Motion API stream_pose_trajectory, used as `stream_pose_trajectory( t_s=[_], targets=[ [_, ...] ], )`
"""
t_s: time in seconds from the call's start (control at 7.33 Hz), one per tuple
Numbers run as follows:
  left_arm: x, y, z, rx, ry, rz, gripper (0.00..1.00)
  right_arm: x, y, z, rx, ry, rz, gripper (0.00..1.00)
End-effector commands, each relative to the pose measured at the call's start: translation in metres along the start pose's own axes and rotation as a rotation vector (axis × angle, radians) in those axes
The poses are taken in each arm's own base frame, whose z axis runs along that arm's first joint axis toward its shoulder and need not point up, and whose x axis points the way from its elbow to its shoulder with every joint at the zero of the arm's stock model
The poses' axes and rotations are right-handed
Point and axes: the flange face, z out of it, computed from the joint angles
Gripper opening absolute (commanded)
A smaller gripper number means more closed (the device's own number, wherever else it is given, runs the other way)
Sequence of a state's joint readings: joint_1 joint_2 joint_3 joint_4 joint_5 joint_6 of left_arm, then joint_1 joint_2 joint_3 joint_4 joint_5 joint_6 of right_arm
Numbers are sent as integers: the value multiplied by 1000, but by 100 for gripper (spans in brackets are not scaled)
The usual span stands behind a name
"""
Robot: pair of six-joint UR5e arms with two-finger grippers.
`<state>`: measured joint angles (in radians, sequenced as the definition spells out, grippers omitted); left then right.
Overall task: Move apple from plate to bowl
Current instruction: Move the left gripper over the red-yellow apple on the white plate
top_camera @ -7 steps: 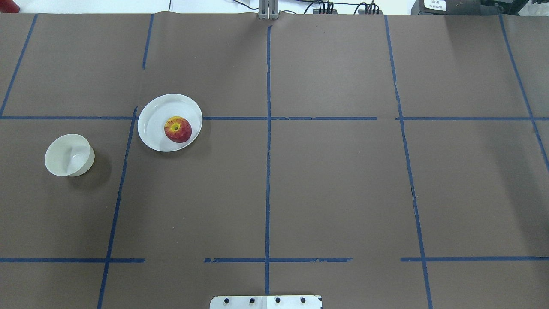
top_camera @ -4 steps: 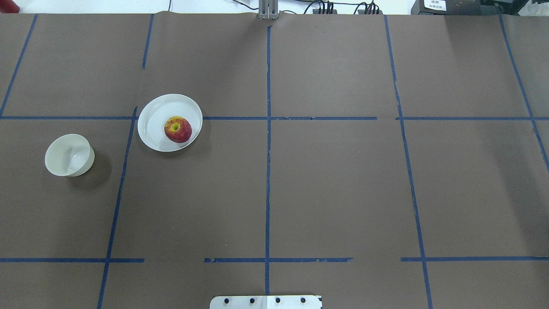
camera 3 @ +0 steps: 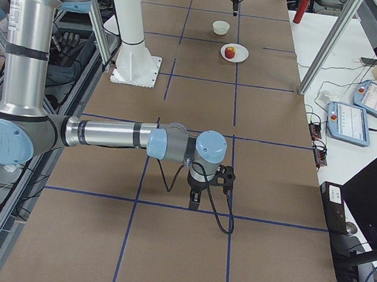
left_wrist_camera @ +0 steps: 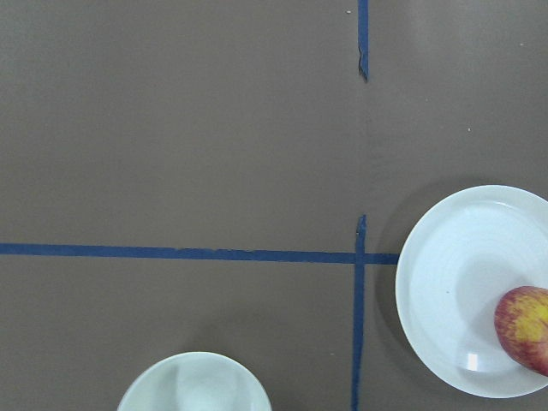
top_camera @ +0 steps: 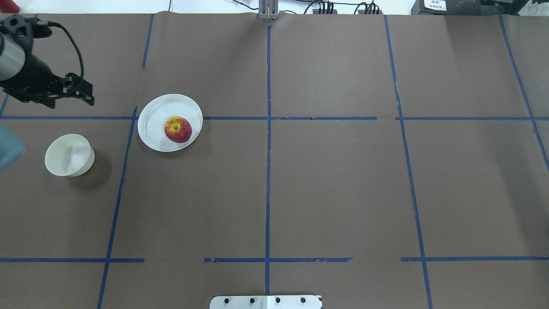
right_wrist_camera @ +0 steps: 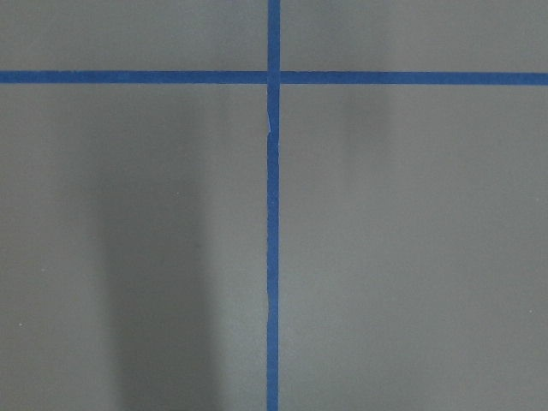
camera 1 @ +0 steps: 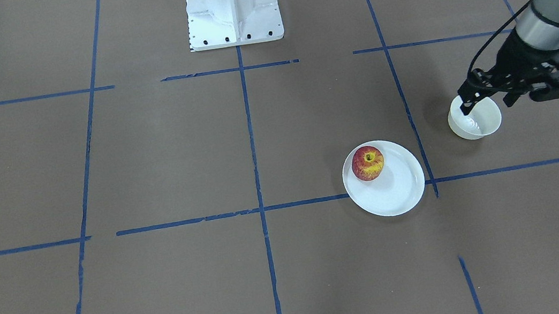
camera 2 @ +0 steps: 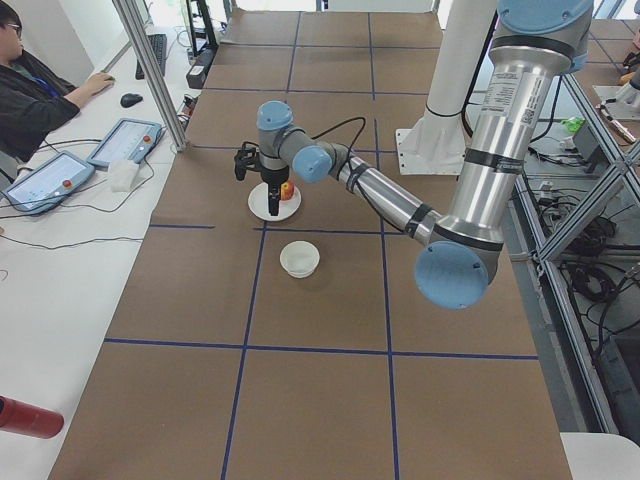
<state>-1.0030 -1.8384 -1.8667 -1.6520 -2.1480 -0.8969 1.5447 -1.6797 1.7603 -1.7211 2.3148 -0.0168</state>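
The red apple (top_camera: 178,129) lies on the right half of the white plate (top_camera: 156,124), left of the table's centre. The cream bowl (top_camera: 68,155) stands empty, further left and nearer the robot. My left gripper (top_camera: 70,101) hovers open and empty above the table, beyond the bowl and left of the plate. The front view shows the left gripper (camera 1: 486,105), bowl (camera 1: 475,126), apple (camera 1: 368,163) and plate (camera 1: 396,185). The left wrist view shows the plate (left_wrist_camera: 454,291), part of the apple (left_wrist_camera: 524,330) and the bowl's rim (left_wrist_camera: 195,385). My right gripper (camera 3: 209,190) shows only in the exterior right view, open and empty.
The robot's white base (camera 1: 232,6) stands at the table's near middle edge. Blue tape lines (top_camera: 268,128) grid the brown table. An operator (camera 2: 30,90) sits with tablets (camera 2: 125,142) beside the far edge. A red cylinder (camera 2: 30,418) lies beyond the far edge, near the left corner.
My left arm and gripper have come into the overhead view at the upper left; before, no arm showed there. The apple, plate and bowl have not moved.
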Motion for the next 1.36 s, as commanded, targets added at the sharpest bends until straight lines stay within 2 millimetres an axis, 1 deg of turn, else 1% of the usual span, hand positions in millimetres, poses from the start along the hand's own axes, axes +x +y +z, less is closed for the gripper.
stream_pose_trajectory(
  t_s=[0.0,0.14,0.27,0.41,0.55,0.68,0.82,0.95,1.23],
  targets=[
    [67,-10,33,-7,-11,-40,100,0,0,0,1,0,-1,100],
    [91,-14,51,-28,-15,-39,100,0,0,0,1,0,-1,100],
    [109,-15,62,-42,-13,-25,100,0,0,0,1,0,1,100],
    [125,-7,70,-58,-7,-6,100,0,0,0,1,0,-1,100],
    [135,4,78,-72,-2,-5,100,0,0,0,1,0,1,100],
    [141,1,87,-71,8,-5,100,0,0,-1,2,0,1,100],
    [153,-8,101,-66,26,-32,100,0,0,-1,2,0,1,100],
    [162,-10,112,-76,22,-31,100,0,0,0,-1,0,0,100],
    [166,-13,124,-82,19,-29,100,0,0,0,1,0,-1,100]
  ],
)
